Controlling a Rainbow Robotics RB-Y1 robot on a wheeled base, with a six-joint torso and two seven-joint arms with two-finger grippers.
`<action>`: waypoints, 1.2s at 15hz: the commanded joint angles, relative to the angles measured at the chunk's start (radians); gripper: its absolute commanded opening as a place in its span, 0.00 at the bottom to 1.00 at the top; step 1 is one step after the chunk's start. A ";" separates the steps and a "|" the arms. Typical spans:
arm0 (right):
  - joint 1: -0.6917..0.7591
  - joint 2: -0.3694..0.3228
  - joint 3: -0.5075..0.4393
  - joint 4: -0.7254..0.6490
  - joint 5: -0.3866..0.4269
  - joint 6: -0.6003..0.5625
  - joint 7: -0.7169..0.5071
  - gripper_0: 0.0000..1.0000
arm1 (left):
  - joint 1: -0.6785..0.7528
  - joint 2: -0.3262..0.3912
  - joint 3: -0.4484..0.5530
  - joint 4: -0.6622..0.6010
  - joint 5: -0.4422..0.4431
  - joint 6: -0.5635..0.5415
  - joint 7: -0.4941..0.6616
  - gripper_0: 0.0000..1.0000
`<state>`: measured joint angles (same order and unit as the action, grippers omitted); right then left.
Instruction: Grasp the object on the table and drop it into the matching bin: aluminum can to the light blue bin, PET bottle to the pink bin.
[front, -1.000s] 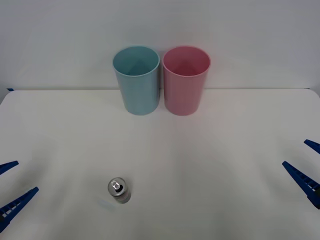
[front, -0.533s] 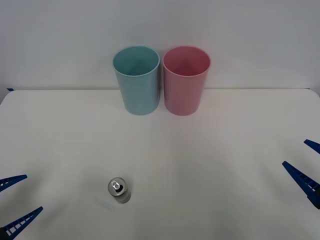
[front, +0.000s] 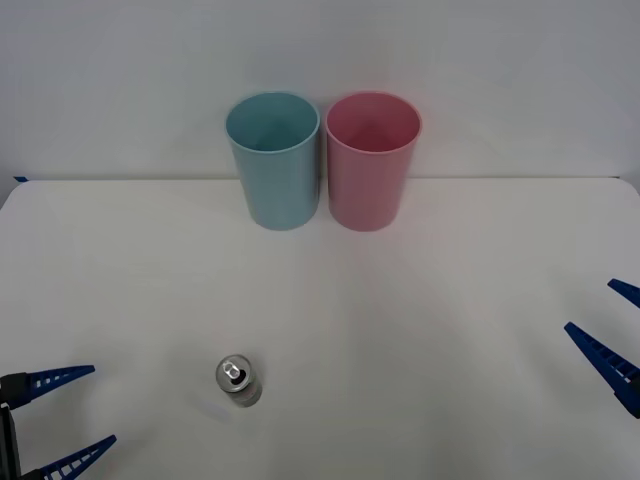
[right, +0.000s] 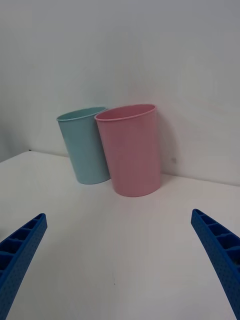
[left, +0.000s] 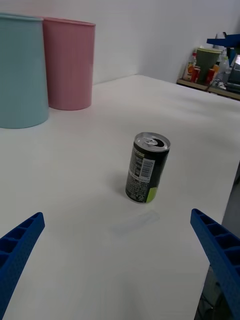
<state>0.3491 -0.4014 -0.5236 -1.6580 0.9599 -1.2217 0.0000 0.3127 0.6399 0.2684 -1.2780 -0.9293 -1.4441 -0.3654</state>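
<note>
One can (front: 238, 381) stands upright on the tabletop (front: 420, 300), just ahead of the left tool (front: 62, 420), whose fingers are spread wide and should surround its middle evenly before closing.

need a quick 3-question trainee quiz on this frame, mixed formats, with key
1. True or false: the aluminum can lies on its side on the table.
2. Which bin stands on the robot's left? A) the light blue bin B) the pink bin
3. Fill in: the gripper nearer the can is the ____ gripper.

Key:
1. False; it stands upright, silver top up.
2. A; the bins stand side by side at the table's far edge.
3. Left; the left gripper sits open at the near left, while the right gripper waits open at the right edge.
</note>
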 joint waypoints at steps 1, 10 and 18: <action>0.000 0.000 0.000 0.000 0.000 0.000 0.000 1.00 | -0.018 -0.043 -0.028 0.000 -0.014 0.001 -0.004 1.00; 0.000 0.000 0.000 0.000 0.000 0.000 0.000 1.00 | -0.078 -0.203 -0.029 0.000 -0.149 0.002 -0.037 1.00; 0.000 0.000 0.000 0.000 0.000 0.000 0.000 1.00 | -0.147 -0.301 -0.029 0.029 -0.260 0.031 -0.049 1.00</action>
<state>0.3491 -0.4014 -0.5236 -1.6580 0.9599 -1.2217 0.0000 0.1746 0.3508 0.2404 -1.2552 -1.1767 -1.4172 -0.4111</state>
